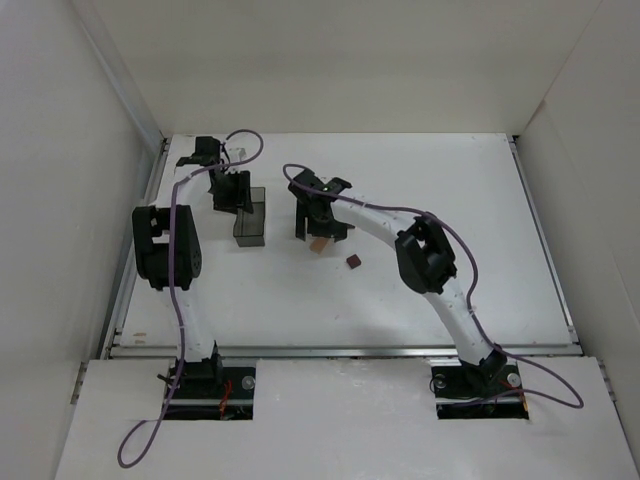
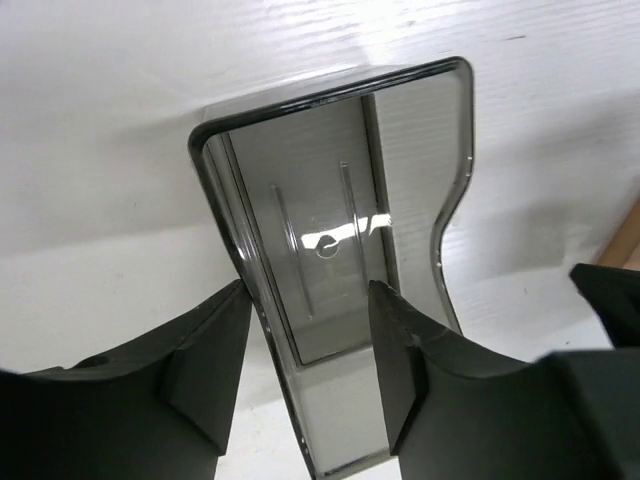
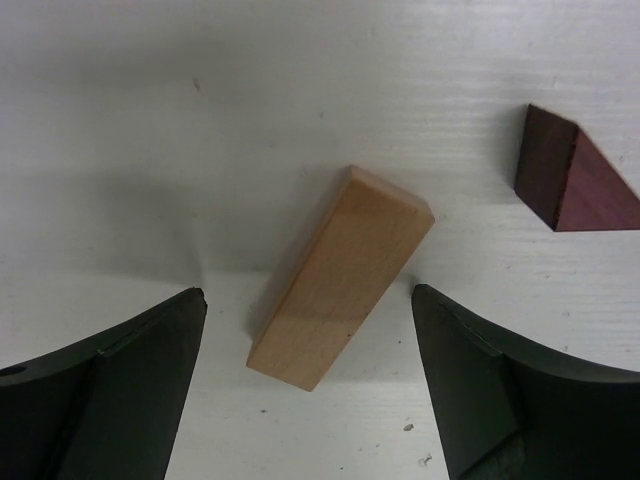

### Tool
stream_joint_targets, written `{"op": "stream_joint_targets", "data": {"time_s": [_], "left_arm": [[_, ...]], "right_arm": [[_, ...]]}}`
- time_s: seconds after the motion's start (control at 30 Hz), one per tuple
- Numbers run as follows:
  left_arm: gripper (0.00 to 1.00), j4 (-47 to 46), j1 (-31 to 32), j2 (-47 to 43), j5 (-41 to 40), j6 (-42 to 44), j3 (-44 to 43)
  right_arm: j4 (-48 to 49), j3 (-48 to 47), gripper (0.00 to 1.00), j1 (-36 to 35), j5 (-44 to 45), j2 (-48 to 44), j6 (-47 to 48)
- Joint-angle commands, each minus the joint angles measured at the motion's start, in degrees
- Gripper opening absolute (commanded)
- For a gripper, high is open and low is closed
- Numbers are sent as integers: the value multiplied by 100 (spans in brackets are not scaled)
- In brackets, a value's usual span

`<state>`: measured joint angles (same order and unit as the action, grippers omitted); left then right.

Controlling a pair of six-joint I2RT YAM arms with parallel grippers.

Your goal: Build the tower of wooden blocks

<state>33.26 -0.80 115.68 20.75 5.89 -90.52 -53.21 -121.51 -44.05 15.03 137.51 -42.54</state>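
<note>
A light tan wooden block (image 3: 340, 280) lies flat and askew on the white table, between the fingers of my open right gripper (image 3: 308, 293), which hovers just above it without touching. A small dark reddish-brown wedge block (image 3: 570, 185) lies to its right, apart from it. In the top view the tan block (image 1: 319, 243) sits just below the right gripper (image 1: 320, 218), and the dark block (image 1: 353, 262) lies a little nearer. My left gripper (image 1: 232, 190) is open at the dark translucent bin (image 1: 250, 218). Its fingers (image 2: 200, 370) straddle one long wall of the bin (image 2: 250, 320).
The bin is empty inside and stands left of the blocks. White walls enclose the table on the left, back and right. A corner of the tan block (image 2: 625, 235) and part of the right gripper show at the right edge of the left wrist view.
</note>
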Motion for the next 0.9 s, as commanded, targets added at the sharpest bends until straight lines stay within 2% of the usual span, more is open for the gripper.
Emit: {"op": "stream_joint_targets", "data": {"time_s": [0.0,0.2,0.33,0.37,0.43,0.53,0.57,0.6,0.63,0.67,0.7,0.73,0.77,0.8,0.83,0.87], "left_arm": [[48,164,18,-467,-265,193,-264],[49,164,71,-809,-405,246,-264],[49,164,124,-933,-405,246,-396],[49,164,176,-1003,-405,298,-396],[49,164,229,-1082,-405,439,-396],[50,111,282,-1337,-371,781,-396],[50,111,343,-1390,-248,921,-396],[52,111,343,-1451,-73,1079,-396],[52,111,343,-1565,155,1264,-475],[52,207,343,-1627,714,1779,-536],[52,399,343,-1627,1015,2071,-667],[53,523,343,-1793,1671,2405,-730],[53,689,343,-1864,2052,2808,-782],[54,1109,343,-1943,2412,3804,-783],[54,1348,343,-2039,2747,4380,-783],[54,1576,343,-2206,3037,4977,-783]], "right_arm": [[-330,-224,88,36,-8,152,-184],[-331,-224,77,90,-9,153,-307],[-330,-303,39,90,-61,285,-106],[-269,-303,20,90,-61,285,-44],[-16,-119,0,151,-113,136,183],[713,486,0,213,-569,-513,989],[1446,732,0,265,-667,-767,1263],[1898,1370,0,266,-781,-1074,1571],[2407,1767,0,266,-921,-1782,1904],[3465,2198,0,266,-1305,-2181,2621],[4023,3124,0,266,-1588,-2576,3003],[4568,3612,0,335,-2217,-3363,3737],[5122,4104,0,336,-2484,-3745,4049],[6250,4597,0,423,-2739,-4097,4322],[6844,5576,0,520,-2977,-4440,4568],[7425,6030,0,573,-3188,-4992,4797]]}}
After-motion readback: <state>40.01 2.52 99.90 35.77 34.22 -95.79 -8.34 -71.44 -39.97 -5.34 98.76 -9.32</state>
